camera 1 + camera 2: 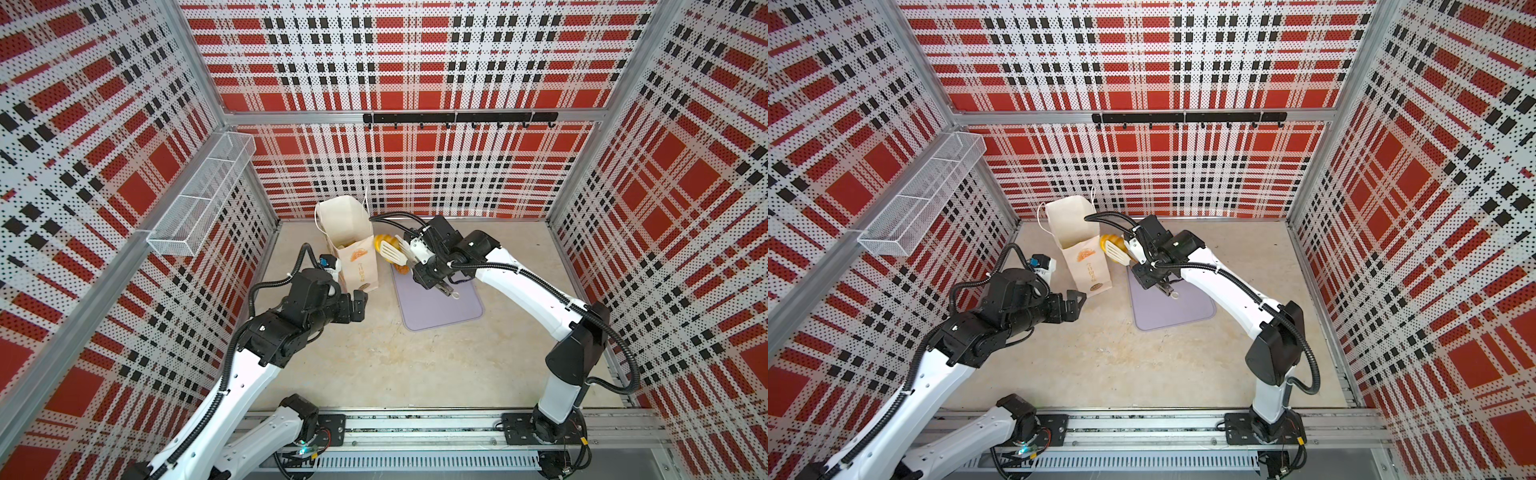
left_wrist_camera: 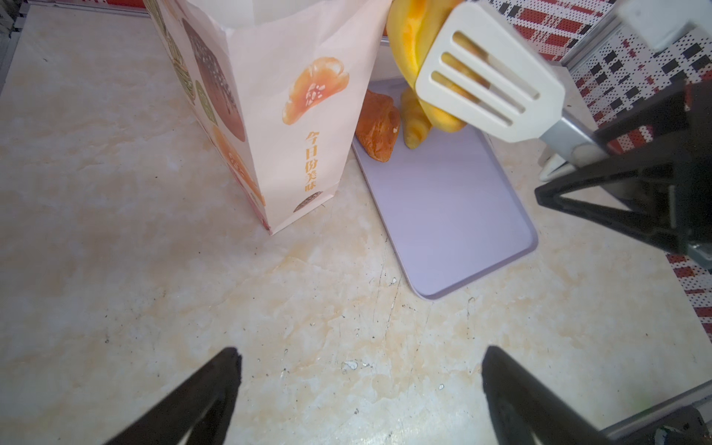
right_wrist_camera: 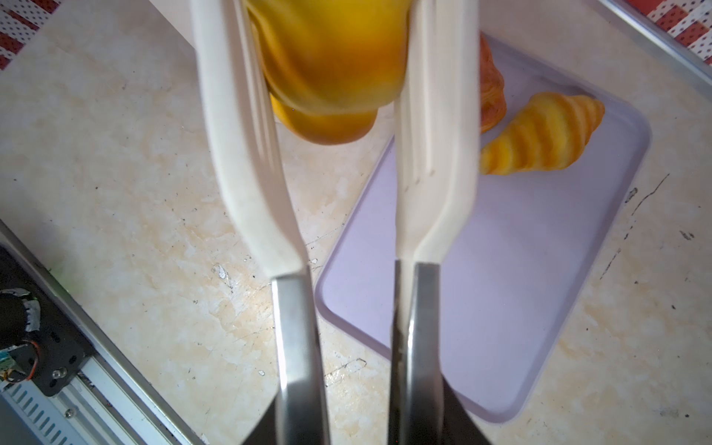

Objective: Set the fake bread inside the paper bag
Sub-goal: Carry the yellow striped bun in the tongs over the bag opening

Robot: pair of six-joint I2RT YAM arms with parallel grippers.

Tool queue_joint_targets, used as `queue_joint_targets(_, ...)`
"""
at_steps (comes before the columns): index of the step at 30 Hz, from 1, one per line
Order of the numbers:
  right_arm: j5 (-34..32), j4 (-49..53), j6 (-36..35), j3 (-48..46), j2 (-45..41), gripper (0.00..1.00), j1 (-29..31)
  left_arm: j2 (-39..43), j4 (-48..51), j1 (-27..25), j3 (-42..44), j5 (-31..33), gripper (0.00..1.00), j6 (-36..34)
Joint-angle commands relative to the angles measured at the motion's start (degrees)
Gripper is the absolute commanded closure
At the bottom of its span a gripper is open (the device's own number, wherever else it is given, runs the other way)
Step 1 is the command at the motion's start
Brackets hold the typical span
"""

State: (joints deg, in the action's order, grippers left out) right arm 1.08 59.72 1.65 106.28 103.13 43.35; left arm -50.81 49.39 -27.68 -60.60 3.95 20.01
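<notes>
- Beside the mouth of the paper bag (image 1: 357, 266), slotted white tongs (image 1: 391, 252) pinched one glossy yellow pastry (image 1: 380, 242), right gripper (image 3: 362, 424) fingers clamping them.
- Two ridged croissants (image 3: 539, 135) lay on the lilac tray (image 2: 450, 215).
- Left gripper (image 2: 361, 358) fingers gaped.

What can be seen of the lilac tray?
The lilac tray is flat, rectangular, with rounded corners and a low rim; it looks like matte plastic. It lies on the beige table, beside the paper bag. A reddish-brown croissant and a yellow striped croissant lie at its far end; the rest is bare.
</notes>
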Motion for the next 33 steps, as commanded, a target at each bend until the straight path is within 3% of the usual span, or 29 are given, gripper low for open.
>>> queue_joint_targets(1,1.37,-3.39,0.06,3.73,-2.79,0.60,0.45,-0.22,1.13,0.70,-1.85,-0.76,0.01,-1.61)
queue_joint_targets(23,4.80,-3.59,-0.16,24.05,8.86,0.59,2.76,0.39,1.07,3.77,-2.52,0.33,0.01,-2.64)
queue_joint_targets(33,4.91,-7.13,0.64,25.42,11.96,0.58,3.12,2.45,0.27,6.39,-1.38,2.47,0.01,-1.96)
